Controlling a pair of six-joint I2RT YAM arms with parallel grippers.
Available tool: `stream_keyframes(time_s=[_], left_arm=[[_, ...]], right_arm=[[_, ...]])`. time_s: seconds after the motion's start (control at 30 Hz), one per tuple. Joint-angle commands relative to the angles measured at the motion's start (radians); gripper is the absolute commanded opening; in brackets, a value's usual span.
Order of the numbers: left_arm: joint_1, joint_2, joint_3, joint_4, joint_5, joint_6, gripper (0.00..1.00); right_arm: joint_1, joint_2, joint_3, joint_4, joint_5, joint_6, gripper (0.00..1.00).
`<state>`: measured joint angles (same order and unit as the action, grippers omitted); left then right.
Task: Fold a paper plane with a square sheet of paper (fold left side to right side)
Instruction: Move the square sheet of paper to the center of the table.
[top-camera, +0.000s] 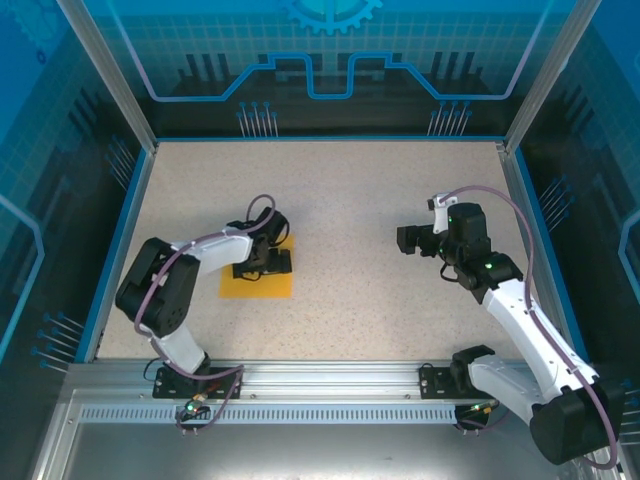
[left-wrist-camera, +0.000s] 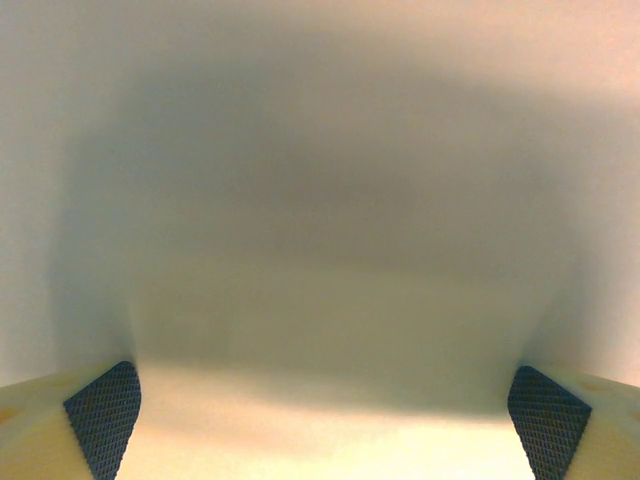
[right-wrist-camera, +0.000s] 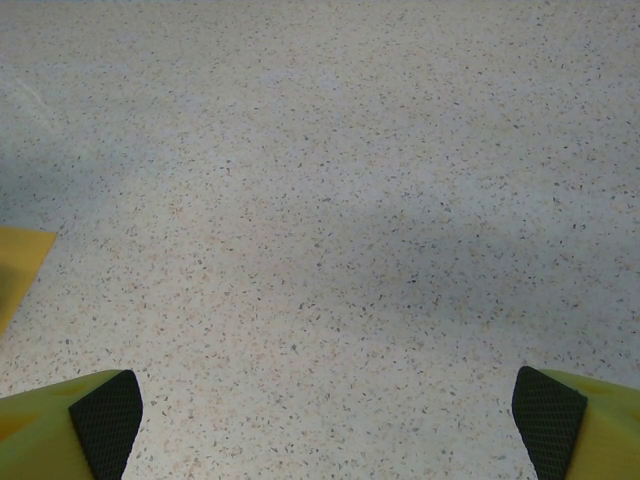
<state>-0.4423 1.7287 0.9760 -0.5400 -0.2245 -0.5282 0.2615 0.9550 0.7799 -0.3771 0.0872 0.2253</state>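
The square sheet of paper (top-camera: 236, 286), orange-yellow, lies flat on the left half of the table. My left gripper (top-camera: 263, 264) is low over its far right part, jaws spread wide and nothing held. In the left wrist view the paper (left-wrist-camera: 320, 200) is a blurred pale yellow surface right in front of the open left gripper (left-wrist-camera: 325, 432), with black ribbed pads (left-wrist-camera: 104, 420) at the bottom corners. My right gripper (top-camera: 410, 240) hangs open over bare table at the right. The right wrist view has the open right gripper (right-wrist-camera: 328, 430) above speckled tabletop, and one paper corner (right-wrist-camera: 18, 262) at the left edge.
The speckled table (top-camera: 350, 200) has blue rails at its sides and glass walls behind. An aluminium rail (top-camera: 330, 380) with both arm bases runs along the near edge. Open tabletop lies between the two grippers.
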Motion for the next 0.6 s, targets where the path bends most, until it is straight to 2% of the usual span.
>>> stream_keyframes(time_s=[0.0,0.3,0.57], left_arm=[[-0.065,0.093,0.075,-0.072,-0.003,-0.035,0.99],[-0.226,0.342,0.390,-0.132,0.064,-0.066,0.99],[-0.286,0.425,0.547,-0.108,0.176,-0.084,0.99]], right_arm=[[0.014,-0.002,0.027,-0.019,0.002,0.009,0.99],[0.013,0.004,0.027,-0.035,0.003,0.030,0.99],[0.014,0.028,0.023,-0.043,0.001,0.034,0.99]])
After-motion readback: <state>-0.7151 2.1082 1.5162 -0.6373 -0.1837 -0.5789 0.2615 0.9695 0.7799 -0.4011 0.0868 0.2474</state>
